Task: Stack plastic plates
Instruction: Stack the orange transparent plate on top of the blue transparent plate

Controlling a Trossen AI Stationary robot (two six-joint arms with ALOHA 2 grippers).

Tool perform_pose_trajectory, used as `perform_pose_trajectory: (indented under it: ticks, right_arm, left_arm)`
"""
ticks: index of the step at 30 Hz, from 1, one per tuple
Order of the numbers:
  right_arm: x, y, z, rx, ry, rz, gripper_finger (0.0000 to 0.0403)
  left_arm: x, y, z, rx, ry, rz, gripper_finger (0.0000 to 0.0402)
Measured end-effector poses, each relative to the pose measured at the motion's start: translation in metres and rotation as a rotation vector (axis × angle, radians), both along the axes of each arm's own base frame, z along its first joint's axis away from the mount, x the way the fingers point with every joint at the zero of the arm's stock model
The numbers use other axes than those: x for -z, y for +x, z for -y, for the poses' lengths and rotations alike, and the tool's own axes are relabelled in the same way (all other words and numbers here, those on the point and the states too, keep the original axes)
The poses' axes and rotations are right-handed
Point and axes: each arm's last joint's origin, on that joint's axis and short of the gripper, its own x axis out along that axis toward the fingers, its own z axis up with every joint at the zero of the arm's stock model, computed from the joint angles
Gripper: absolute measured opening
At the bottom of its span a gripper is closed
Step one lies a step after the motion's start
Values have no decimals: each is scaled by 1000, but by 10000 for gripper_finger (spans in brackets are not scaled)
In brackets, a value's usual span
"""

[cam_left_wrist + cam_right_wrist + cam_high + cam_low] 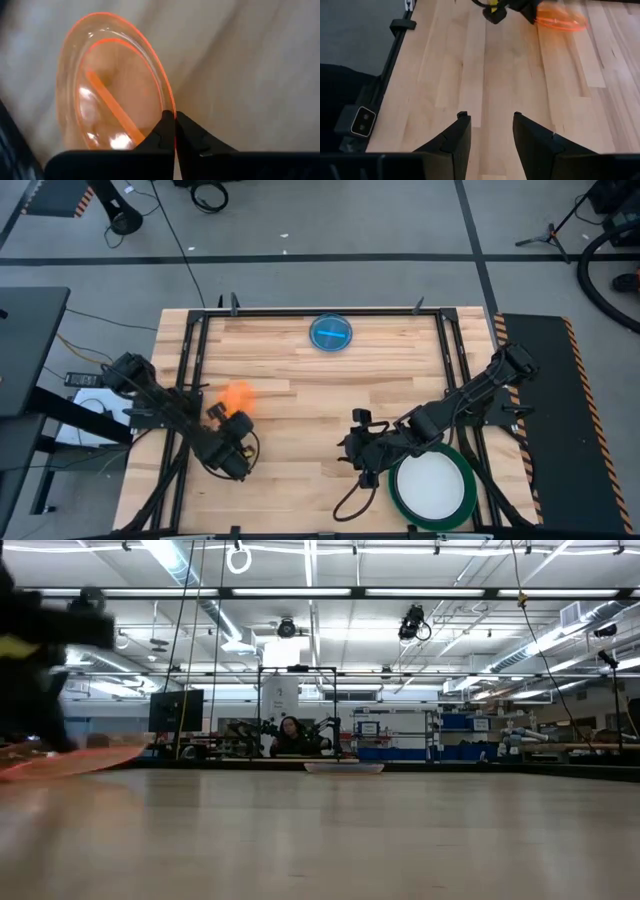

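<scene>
Orange plate (112,87), translucent, pinched at its rim by the left claw (175,131); fingers pressed together on the edge with no gap showing. Plate blurred in the high view (237,397), at the left side of the worktop (300,410) beside the left arm; seen in the low view (70,758) tilted and raised off the surface.

Stack so far: white plate (432,484) lying inside a dark green plate (466,502) at the near right corner of the worktop. Blue plate (331,333) alone at the far edge, middle, well apart from the rest.

Right claw (490,125) spread, empty, hovering over bare wood just beside the stack.

Step in hand, judged: pick-up of the orange plate, grip made, carry not yet done.

Next move calls for: transport across the worktop to the blue plate, levelling of the plate above the blue one, right arm clear of the path, release only once centred. Thin rim hold; slip or swing likely under fast travel.
</scene>
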Motion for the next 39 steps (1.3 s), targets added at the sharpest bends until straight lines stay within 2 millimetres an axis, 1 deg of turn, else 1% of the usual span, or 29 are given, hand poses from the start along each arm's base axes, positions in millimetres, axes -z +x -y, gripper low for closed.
perform_pose_trajectory:
  ticks: [4,7,9,11,14,17,19,22,23,25,29,34,39]
  right_arm:
    - [0,3,5,11,7,0,153]
    - [0,6,9,21,7,3,153]
    - [-1,8,11,24,8,14,153]
    - [-2,10,13,27,8,22,153]
    - [-3,13,16,21,13,36,153]
    - [-3,14,19,20,26,31,153]
    - [-2,14,19,28,33,23,153]
    - [0,12,20,46,46,-4,153]
    - [1,11,19,51,49,-11,153]
    - [2,9,18,56,51,-27,153]
    - [4,4,14,44,34,-57,153]
    - [6,0,12,51,19,-89,153]
    - [11,-3,18,105,21,-152,153]
  left_arm:
    - [-30,13,-12,54,136,190,6]
    - [-45,27,-29,96,262,242,6]
    - [-48,45,-43,136,325,235,6]
    - [-50,68,-60,189,341,210,6]
    - [-48,105,-90,342,286,200,5]
    - [-50,132,-124,465,235,291,5]
    - [-51,144,-151,480,219,320,5]
    - [-50,156,-190,455,230,288,5]
    - [-47,161,-201,449,238,270,5]
    - [-40,169,-217,471,244,204,5]
    - [-24,194,-233,551,244,62,5]
    - [0,227,-240,669,225,-57,5]
    - [15,248,-245,723,230,-114,7]
